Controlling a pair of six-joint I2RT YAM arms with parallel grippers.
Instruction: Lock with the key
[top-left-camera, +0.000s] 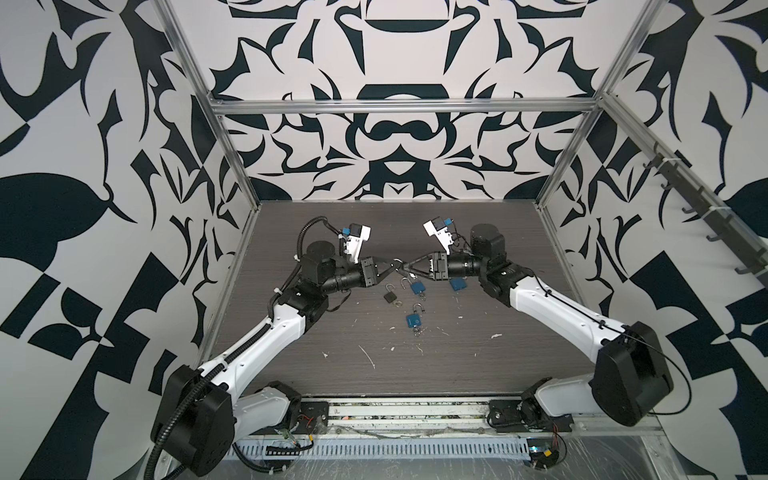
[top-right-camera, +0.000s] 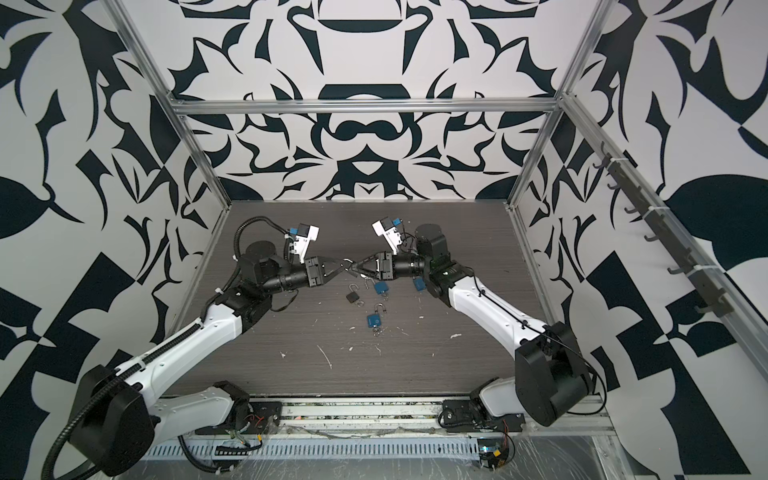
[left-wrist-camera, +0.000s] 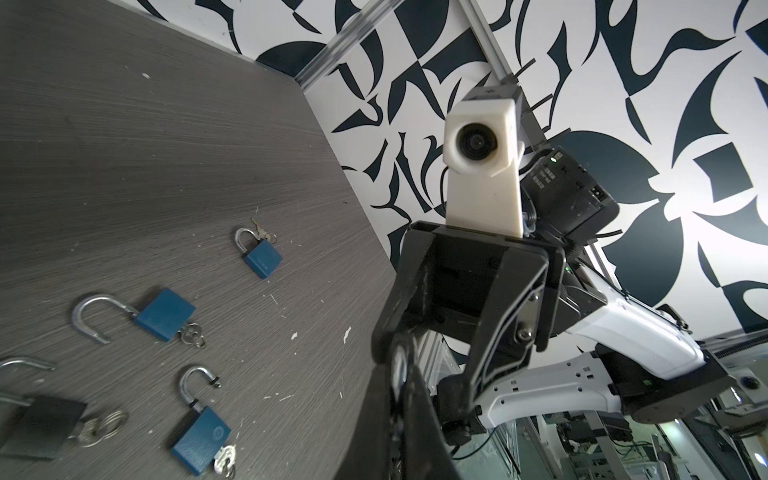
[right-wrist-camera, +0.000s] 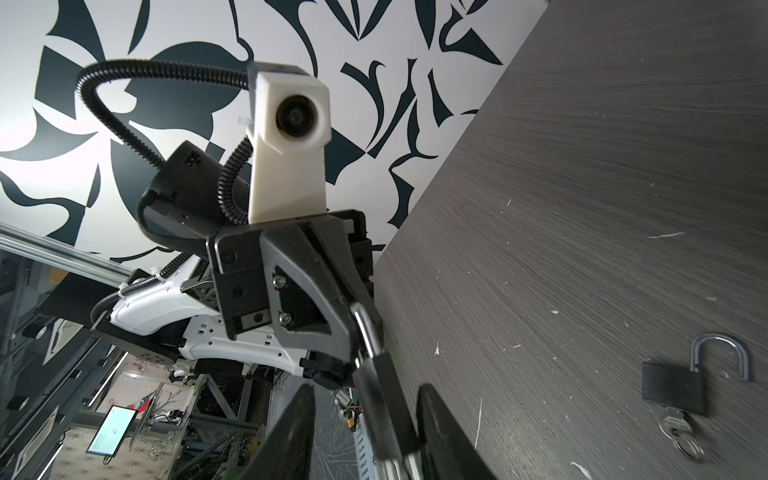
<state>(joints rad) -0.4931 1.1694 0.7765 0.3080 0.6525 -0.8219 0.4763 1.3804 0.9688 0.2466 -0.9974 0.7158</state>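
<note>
Padlock (right-wrist-camera: 382, 407), shackle between tight-shut left fingers (right-wrist-camera: 303, 291), body between parted right fingers (right-wrist-camera: 440, 428).

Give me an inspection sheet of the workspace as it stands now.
Surface: grey woodgrain table, scratched.
Job's things: dark padlock held in the air; black padlock and three blue padlocks on the table, with keys.
Clutter: small white flecks.
Grippers: left gripper shut on the held padlock's shackle; right gripper open around its body.
Cables: black conduit on the left arm; loose wires at the front rail.
Surroundings: patterned walls, aluminium frame, hook rail.
</note>
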